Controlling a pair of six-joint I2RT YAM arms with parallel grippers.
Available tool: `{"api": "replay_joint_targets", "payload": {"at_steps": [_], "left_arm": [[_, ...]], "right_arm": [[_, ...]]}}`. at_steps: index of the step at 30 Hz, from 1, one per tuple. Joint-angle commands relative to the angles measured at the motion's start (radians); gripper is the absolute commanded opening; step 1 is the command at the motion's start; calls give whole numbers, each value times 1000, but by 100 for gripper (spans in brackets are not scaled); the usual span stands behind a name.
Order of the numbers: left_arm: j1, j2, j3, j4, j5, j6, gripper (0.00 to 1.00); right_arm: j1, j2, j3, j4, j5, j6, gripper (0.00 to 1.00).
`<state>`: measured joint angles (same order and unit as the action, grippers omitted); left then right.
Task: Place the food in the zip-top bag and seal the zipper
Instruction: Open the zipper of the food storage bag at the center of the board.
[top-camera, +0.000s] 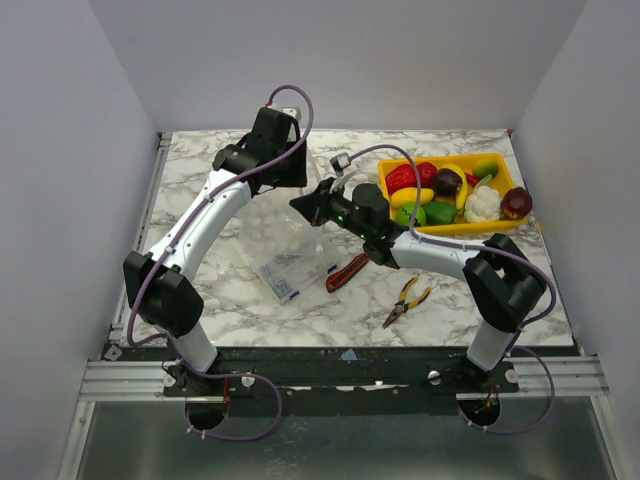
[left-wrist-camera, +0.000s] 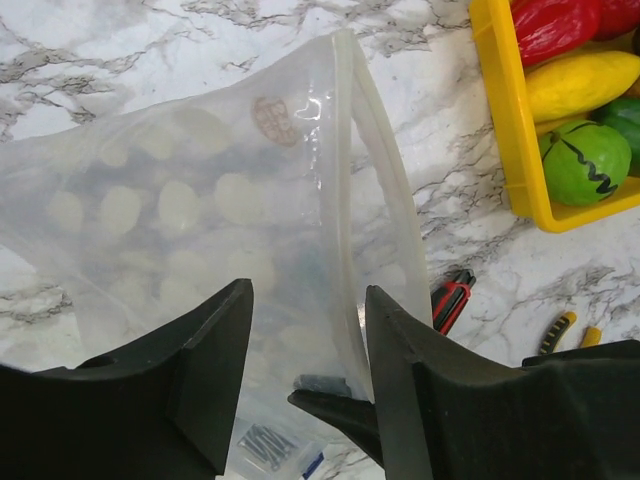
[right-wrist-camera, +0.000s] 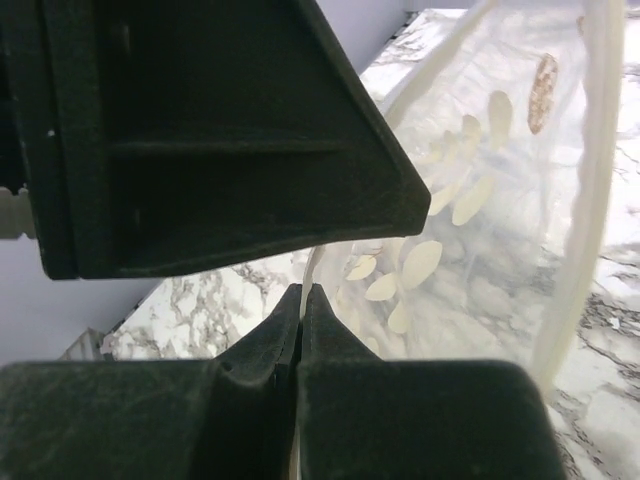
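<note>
Right gripper (right-wrist-camera: 301, 300) is clamped flat on the rim of the bag (left-wrist-camera: 190, 200), its fingers pressed together on the thin film. It holds the bag up off the desk (top-camera: 300, 315) between the two arms. Left gripper (left-wrist-camera: 308, 292) has its fingers well apart, straddling the zipper (left-wrist-camera: 346, 200) without pinching it. No food shows inside the bag. The food (top-camera: 447, 186) lies in the tray (top-camera: 470, 229) at the far right, well apart from the bag's mouth.

The bag looks very light, limp and slick. Its walls will likely sag and cling together once released, and thin film can slip out of a weak pinch. The zipper is its stiffest part, so the best hold is probably on that strip, one gripper on each lip, drawn apart to keep the mouth open.

The food looks like hard, smooth, light plastic. Rounded pieces may roll or squirt out from between the fingers, so a firm hold across the middle seems safest. Sealing probably calls for pressing the strip along its whole length while one end is anchored.
</note>
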<state>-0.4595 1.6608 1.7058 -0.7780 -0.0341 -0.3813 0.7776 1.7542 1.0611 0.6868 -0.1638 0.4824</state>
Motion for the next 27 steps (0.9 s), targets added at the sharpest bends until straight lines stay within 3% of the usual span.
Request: {"api": "replay_joint_targets", "payload": {"at_steps": [1, 3, 6, 8, 12, 18, 21, 27], "left_arm": [[-17, 27, 56, -44, -17, 29, 39], [-17, 33, 63, -52, -15, 45, 27], [-17, 33, 66, -68, -31, 80, 7], [-17, 23, 52, -70, -46, 91, 0], [-17, -10, 4, -41, -50, 106, 0], [-17, -34, -63, -17, -76, 122, 0], [-17, -41, -56, -23, -39, 115, 0], [-18, -62, -74, -11, 11, 111, 0]], "right_arm": [[23, -28, 34, -56, 121, -21, 1], [26, -19, 68, -120, 133, 1, 1], [28, -11, 128, -271, 175, 57, 27], [28, -18, 165, -381, 207, 87, 40], [28, -58, 189, -541, 214, 114, 57], [28, -164, 212, -784, 362, 199, 80], [28, -220, 189, -782, 388, 195, 83], [26, -202, 203, -780, 460, 206, 80]]}}
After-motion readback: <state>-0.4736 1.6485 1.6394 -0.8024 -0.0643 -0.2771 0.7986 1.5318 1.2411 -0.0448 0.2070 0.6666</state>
